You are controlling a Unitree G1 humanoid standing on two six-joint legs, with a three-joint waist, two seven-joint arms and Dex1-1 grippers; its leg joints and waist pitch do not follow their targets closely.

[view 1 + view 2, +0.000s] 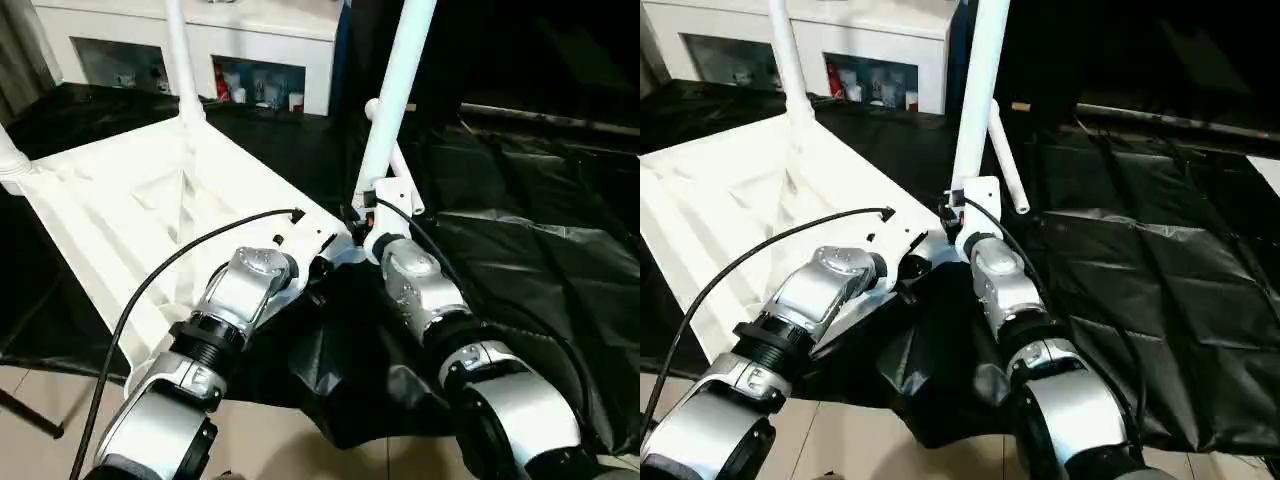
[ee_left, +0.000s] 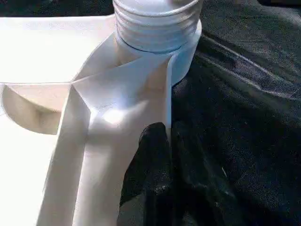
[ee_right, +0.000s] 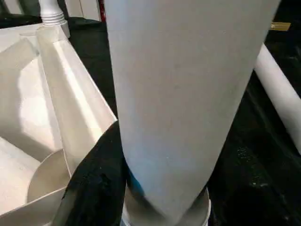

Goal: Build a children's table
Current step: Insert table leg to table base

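The upturned tabletop (image 1: 120,220) has legs standing in its corner sockets; one leg (image 1: 398,95) is clasped by the right gripper (image 1: 368,212). The left gripper (image 2: 153,155) — fingers closed, one on each side — grips the tabletop's near corner rib; both forearms reach forward.

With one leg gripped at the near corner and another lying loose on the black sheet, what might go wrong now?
1. The gripped leg leans rather than standing upright; it may bind in the corner socket.
2. The tabletop overhangs the black sheet toward the floor, so pressure may tip or slide it.
3. The loose leg lies close behind the right gripper and may be knocked away.
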